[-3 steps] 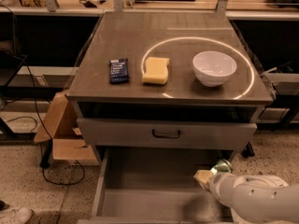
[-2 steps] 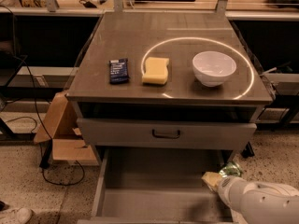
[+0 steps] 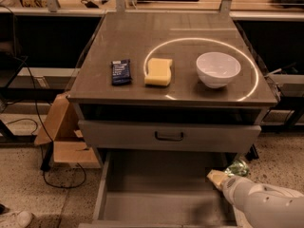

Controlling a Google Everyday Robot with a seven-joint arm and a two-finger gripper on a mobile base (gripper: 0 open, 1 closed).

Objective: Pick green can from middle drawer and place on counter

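Note:
The green can (image 3: 237, 167) shows as a small mottled green shape at the lower right, over the right wall of the open middle drawer (image 3: 161, 194). My gripper (image 3: 227, 174), at the end of the white arm coming in from the bottom right corner, is shut on the can and partly hides it. A cream fingertip (image 3: 216, 177) shows beside the can. The drawer floor is bare. The counter (image 3: 142, 42) above carries a bright ring of reflected light.
On the counter lie a dark blue snack packet (image 3: 120, 71), a yellow sponge (image 3: 158, 72) and a white bowl (image 3: 218, 69). The drawer front with a dark handle (image 3: 169, 136) is shut above the open drawer. A cardboard box (image 3: 61, 134) and cables sit on the floor at left.
My gripper has moved right and slightly back toward the drawer's right wall, and the green can has moved with it.

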